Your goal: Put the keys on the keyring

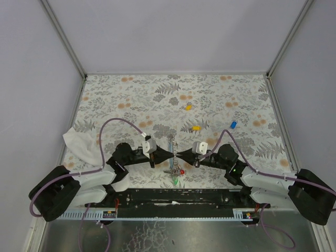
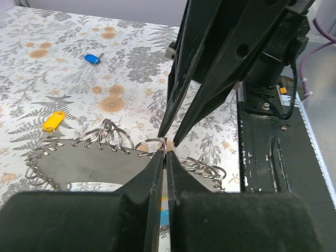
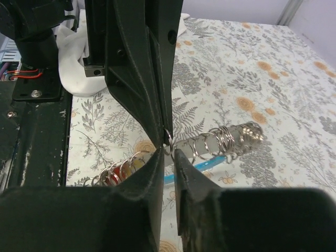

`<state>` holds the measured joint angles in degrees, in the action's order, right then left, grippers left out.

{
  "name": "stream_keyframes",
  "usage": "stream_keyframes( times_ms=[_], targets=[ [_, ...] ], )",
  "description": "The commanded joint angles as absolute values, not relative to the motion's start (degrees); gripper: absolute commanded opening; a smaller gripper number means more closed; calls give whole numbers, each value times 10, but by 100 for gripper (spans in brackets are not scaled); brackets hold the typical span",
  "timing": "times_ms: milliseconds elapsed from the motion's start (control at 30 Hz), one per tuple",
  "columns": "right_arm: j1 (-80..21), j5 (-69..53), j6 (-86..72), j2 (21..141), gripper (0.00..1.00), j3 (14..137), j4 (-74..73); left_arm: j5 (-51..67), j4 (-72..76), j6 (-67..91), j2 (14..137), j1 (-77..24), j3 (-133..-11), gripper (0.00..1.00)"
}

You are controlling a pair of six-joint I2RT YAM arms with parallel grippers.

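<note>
Step in hand: one ring of the keyring [image 2: 89,163] is being presented for loading; no key is in either gripper. The keyring lies at the centre of the bench [image 1: 131,94], just ahead of the arm bases. The left gripper [image 2: 164,157] has its fingers pressed together, pinching that ring at its edge. The right gripper [image 3: 168,155] meets it tip to tip, fingers slightly spread about the same ring. In my judgement the next move calls for the right arm to fetch a loose key. Candidates are the yellow key [image 1: 197,127], the blue key [image 1: 233,125] and a farther yellow key [image 1: 188,107], all well apart with open room around them. The red key [image 1: 181,171] and green key [image 1: 176,182] lie beside the strap's near end; attachment cannot be told. The near rail [image 1: 173,197] is close behind the arms, and the white cloth [image 1: 79,144] lies at the left edge.
</note>
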<state>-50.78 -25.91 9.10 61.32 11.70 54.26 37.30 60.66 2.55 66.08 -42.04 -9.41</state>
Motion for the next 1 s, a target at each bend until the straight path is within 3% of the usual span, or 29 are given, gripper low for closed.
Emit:
stream_keyframes(
  times_ms=[0, 267, 500, 733, 767, 967],
  targets=[
    [-506, -219, 84, 545, 25, 149, 454, 344, 520, -27, 611, -417, -116, 0],
    [-506, -8, -4, 477, 51, 257, 140, 327, 456, -51, 565, -418, -123, 0],
    [-503, 125, -42, 520, 79, 328, 51, 341, 426, -66, 547, -418, -128, 0],
    [-427, 115, -62, 596, 90, 376, 36, 238, 410, -32, 546, -418, -133, 0],
    [-411, 107, -67, 608, 98, 380, 39, 230, 410, -27, 548, -418, -134, 0],
    [-374, 93, -61, 704, 99, 417, 50, 162, 408, 2, 557, -418, -138, 0]
  ],
)
